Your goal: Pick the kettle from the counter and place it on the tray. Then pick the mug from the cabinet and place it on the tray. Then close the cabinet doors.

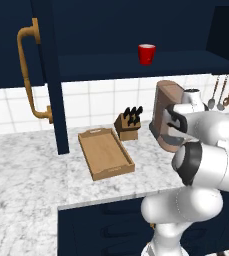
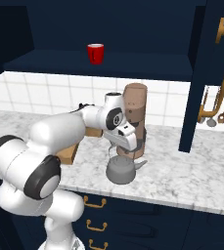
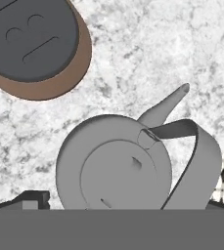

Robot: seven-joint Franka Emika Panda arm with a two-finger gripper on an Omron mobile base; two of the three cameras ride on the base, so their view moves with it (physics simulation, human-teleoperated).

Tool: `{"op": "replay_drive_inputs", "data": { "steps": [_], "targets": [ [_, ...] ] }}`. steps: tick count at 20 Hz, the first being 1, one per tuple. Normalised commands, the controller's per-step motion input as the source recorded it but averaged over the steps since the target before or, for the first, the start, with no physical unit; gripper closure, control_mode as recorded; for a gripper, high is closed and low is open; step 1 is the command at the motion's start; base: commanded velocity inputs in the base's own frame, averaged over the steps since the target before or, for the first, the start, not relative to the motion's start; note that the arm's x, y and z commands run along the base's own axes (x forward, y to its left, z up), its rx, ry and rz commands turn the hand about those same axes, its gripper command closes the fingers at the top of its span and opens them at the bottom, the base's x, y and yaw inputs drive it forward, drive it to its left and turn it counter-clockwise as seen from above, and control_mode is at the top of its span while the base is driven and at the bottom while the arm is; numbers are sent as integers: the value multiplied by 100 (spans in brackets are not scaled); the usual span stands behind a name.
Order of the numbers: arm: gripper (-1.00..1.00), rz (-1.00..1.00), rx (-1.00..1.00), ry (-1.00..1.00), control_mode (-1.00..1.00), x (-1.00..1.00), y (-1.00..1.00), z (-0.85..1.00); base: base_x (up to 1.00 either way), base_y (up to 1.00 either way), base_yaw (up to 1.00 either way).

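The grey kettle [image 2: 121, 171] stands on the marble counter [image 2: 182, 171], just in front of the brown coffee machine. My gripper [image 2: 127, 152] hangs open right above it, pointing down. In the hand view the kettle [image 3: 113, 168] lies below the camera with its arched handle [image 3: 201, 156] and spout to the right, and the dark fingertips [image 3: 30, 199] are spread wide to either side of it, holding nothing. The wooden tray [image 1: 106, 152] lies bare on the counter, left of the arm. The red mug [image 1: 146, 53] stands on the shelf of the open navy cabinet [image 1: 136, 67]. One cabinet door [image 1: 48, 75] hangs open.
A brown coffee machine [image 2: 134, 114] stands right behind the kettle, close to the hand. A knife block [image 1: 128, 125] sits behind the tray. Utensils [image 2: 216, 112] hang on the tiled wall. The other open door [image 2: 206, 73], with a brass handle, juts out at the right.
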Motion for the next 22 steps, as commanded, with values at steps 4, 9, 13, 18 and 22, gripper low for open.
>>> {"op": "replay_drive_inputs", "data": {
  "steps": [4, 9, 13, 18, 22],
  "targets": [
    [100, -5, 0, 0, -100, -6, 0, -22, 0, 0, 0],
    [100, -1, 0, 0, -100, -17, 0, 0, 0, 0, 0],
    [100, 0, 0, 0, -100, -22, 10, 23, 0, 0, 0],
    [100, -3, 1, -17, -100, -46, 19, 55, 0, 0, 0],
    [100, -7, 0, -8, -100, -36, 38, 51, 0, 0, 0]
  ]
}}
